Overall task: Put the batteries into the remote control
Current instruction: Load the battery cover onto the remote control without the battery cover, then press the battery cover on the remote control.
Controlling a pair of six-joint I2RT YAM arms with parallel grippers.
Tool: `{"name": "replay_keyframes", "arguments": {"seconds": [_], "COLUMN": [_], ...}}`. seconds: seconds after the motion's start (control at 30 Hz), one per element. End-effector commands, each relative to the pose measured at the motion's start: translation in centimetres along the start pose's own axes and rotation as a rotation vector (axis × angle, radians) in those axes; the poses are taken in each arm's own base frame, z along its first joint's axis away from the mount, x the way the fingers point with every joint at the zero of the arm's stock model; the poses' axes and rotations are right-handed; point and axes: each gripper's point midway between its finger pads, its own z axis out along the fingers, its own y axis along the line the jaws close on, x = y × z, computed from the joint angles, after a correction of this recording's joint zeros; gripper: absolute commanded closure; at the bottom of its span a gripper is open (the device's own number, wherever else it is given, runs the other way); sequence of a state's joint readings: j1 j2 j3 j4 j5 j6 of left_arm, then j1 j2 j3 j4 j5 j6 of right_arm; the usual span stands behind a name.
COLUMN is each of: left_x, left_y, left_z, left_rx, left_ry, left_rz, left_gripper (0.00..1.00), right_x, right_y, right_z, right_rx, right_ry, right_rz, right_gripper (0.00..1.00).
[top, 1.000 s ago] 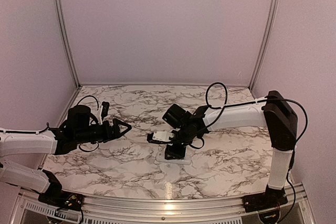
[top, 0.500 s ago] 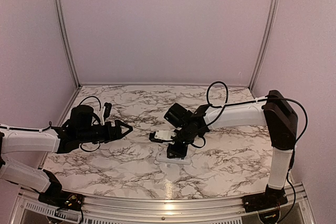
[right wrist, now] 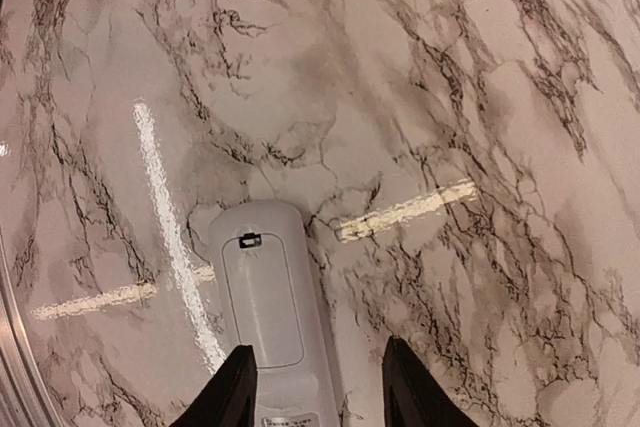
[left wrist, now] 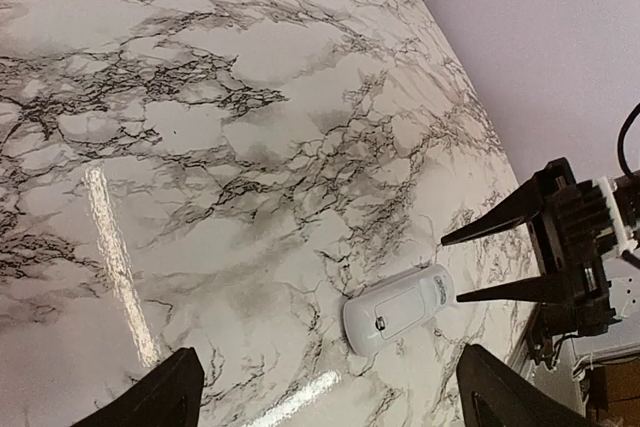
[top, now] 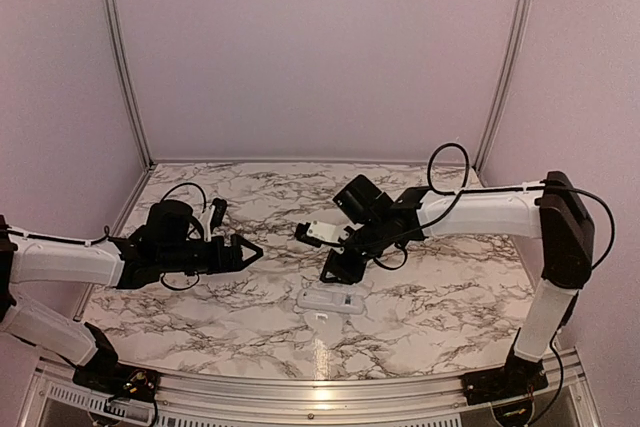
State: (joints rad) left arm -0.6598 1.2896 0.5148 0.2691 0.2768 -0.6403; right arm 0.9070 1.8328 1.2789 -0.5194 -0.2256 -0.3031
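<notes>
The white remote control [top: 335, 300] lies back-up on the marble table, its battery cover in place with a small latch at one end [right wrist: 265, 297]. No batteries show in any view. My right gripper [top: 335, 267] hangs a little above and behind the remote, open, with nothing between its fingers. In the right wrist view the right gripper [right wrist: 320, 347] frames the remote's label end. My left gripper [top: 250, 252] is open wide, left of the remote and pointing towards it. The left wrist view shows the remote [left wrist: 400, 309] ahead of the left gripper [left wrist: 330, 357], beside the right gripper's fingers [left wrist: 500, 227].
The marble tabletop [top: 200, 307] is ringed by lilac walls with metal corner rails [top: 120, 57]. An aluminium rail [top: 320, 387] runs along the near edge between the arm bases. Cables loop above both wrists.
My right gripper has risen off the remote and moved back and right, leaving it on the table. The left arm has reached further right towards the remote.
</notes>
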Motion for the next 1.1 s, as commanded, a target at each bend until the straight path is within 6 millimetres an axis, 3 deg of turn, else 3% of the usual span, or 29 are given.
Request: {"name": "replay_keyframes", "arguments": {"seconds": [0.0, 0.17, 0.47, 1.07], "left_x": [0.9, 2.1, 4.1, 6.6], "left_y": [-0.5, -1.3, -2.5, -3.2], "left_z": [1.3, 3.1, 6.3, 9.6], "left_rx": [-0.05, -0.066, -0.057, -0.069], "left_ry": [0.048, 0.102, 0.176, 0.247], "left_rz": [0.071, 0.096, 0.084, 0.087], "left_gripper": [0.08, 0.15, 0.37, 0.5], "right_x": [-2.6, -2.1, -3.0, 0.8], "right_y": [-2.2, -1.8, 0.5, 1.0], "right_z": [-3.1, -2.8, -2.3, 2.1], "right_rx": [0.035, 0.013, -0.2, -0.243], "right_ry": [-0.164, -0.189, -0.304, -0.207], "right_rz": [0.109, 0.176, 0.315, 0.376], "right_gripper": [0.58, 0.59, 0.76, 0.83]}}
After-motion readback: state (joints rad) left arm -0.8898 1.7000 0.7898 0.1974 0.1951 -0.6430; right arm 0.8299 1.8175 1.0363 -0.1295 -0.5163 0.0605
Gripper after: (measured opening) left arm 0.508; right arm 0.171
